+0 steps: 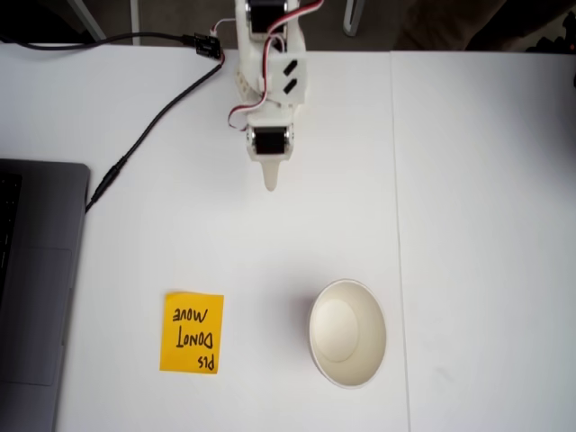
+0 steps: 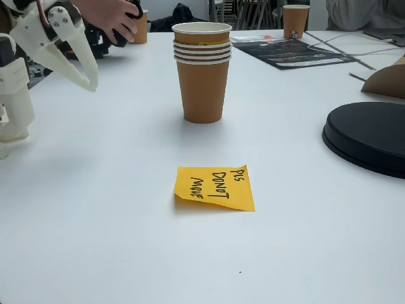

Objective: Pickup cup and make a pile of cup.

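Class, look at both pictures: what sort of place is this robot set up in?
Probably a shared office or lab table: a laptop, a handwritten sticky note, a stack of paper cups, and a person's hand.

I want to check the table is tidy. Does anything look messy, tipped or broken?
Nothing is spilled or tipped. The stack of cups stands upright, and the sticky note has one curled edge. The gripper hangs clear of both.
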